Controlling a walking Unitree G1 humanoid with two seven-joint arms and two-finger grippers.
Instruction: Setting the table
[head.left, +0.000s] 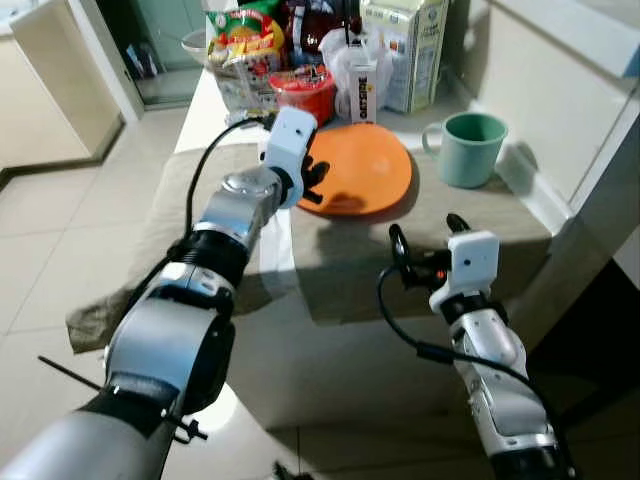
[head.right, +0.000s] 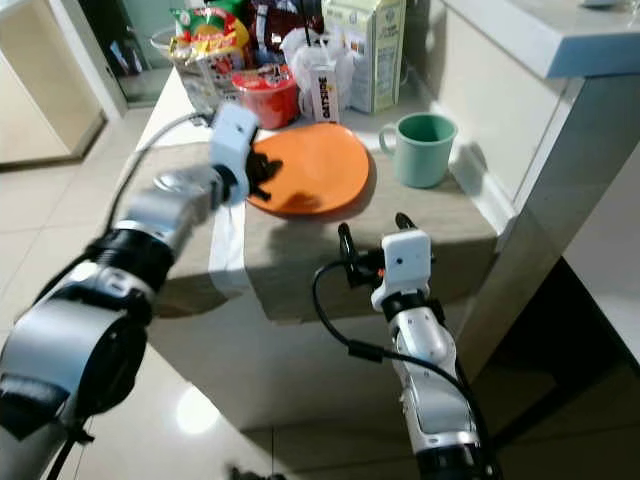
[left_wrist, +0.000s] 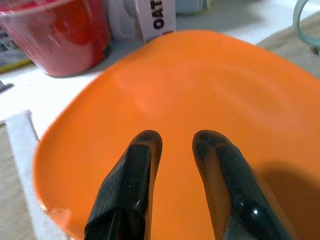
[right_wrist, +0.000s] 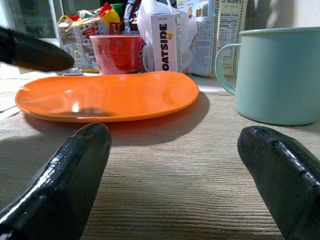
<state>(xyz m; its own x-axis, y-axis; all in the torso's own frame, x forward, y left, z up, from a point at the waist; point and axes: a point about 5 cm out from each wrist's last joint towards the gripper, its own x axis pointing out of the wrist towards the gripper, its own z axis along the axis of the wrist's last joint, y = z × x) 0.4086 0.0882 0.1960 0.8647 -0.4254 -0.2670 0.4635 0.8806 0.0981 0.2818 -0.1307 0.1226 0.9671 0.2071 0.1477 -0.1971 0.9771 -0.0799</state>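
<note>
Down at the table's near edge, the right gripper (head.left: 428, 238) rests low on the beige cloth (head.left: 470, 215), fingers spread wide and holding nothing. Its wrist view looks flat across the cloth to the orange plate (right_wrist: 107, 95) ahead and the green mug (right_wrist: 280, 75) beside it. From above, the plate's longer axis runs left to right. Over its left part hovers the left gripper (left_wrist: 175, 142), fingers slightly parted, gripping nothing. Beyond the plate stand a red cup (left_wrist: 65, 37) and an oat carton (right_wrist: 167, 42).

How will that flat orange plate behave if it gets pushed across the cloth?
The flat orange plate looks glossy and rigid, so it probably slides rather than bends. Its low rim suggests no tipping. The ribbed beige cloth may drag or bunch under it.
</note>
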